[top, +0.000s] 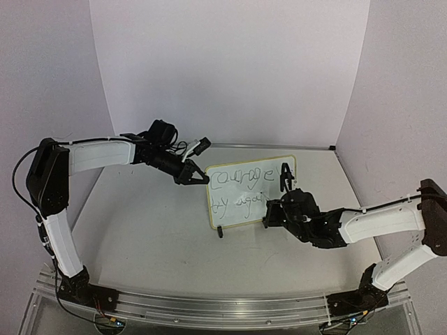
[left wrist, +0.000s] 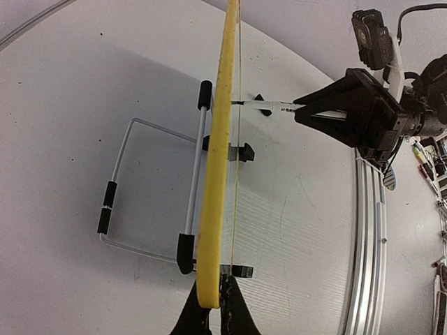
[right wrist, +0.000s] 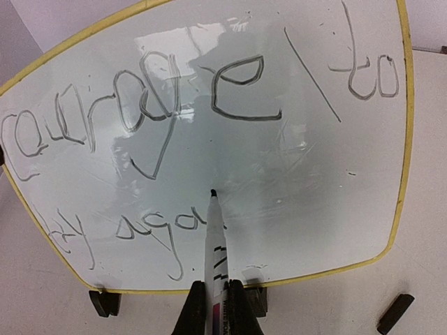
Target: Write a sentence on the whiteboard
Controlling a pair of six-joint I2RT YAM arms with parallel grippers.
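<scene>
**Whiteboard** (top: 250,204): small, white and glossy, with rounded corners and a pale-yellow rim. It stands on its long edge on the table (top: 140,230), slightly right of centre between the two arms, with its written face towards the arm bases. The left wrist view shows it edge-on as a yellow strip (left wrist: 216,174).

**Sentence** (right wrist: 164,115): thin dark handwriting in two lines. The upper line reads "courage", a slanted stroke, then "to". The lower line reads "try aga", and its last letters lie beside the marker.

**Clip feet** (right wrist: 105,301): two black clips on the bottom rim, resting on the table.

**Wire stand** (left wrist: 150,188): a grey wire frame with black sleeves, on the table behind the board.

**Marker** (right wrist: 215,241): white barrel with a dark tip. The tip meets the board face near mid-height, just above the end of the lower line.

**Right gripper** (right wrist: 216,310): fingers closed around the marker barrel, in front of the board's lower right part.

**Left gripper** (left wrist: 209,307): fingers clamped on the yellow rim at the board's upper left corner, as seen from above (top: 194,174).

**Black oblong piece** (right wrist: 395,313): lies on the table to the right of the board, apart from it. What it is cannot be told.

**Aluminium rail** (top: 209,303): runs along the near table edge and carries both arm bases.

**White backdrop** (top: 223,70): curves behind the table.
</scene>
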